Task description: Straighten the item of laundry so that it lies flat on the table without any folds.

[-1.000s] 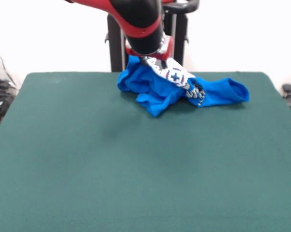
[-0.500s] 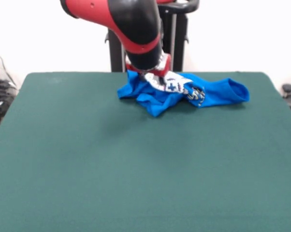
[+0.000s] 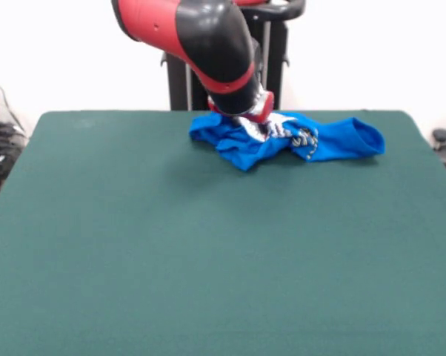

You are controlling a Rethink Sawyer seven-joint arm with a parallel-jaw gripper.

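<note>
1. Pincer pressed down into the T-shirt; its tips are buried in cloth under the red-and-black arm, so cannot tell whether they are apart or together.
2. Bright blue T-shirt lies bunched and folded near the counter's far edge, right of centre, white printed graphic partly showing.
3. One sleeve end reaches toward the far right corner of the green counter.

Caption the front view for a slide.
Sawyer arm pressing down into a crumpled blue T-shirt on the green table.
</note>
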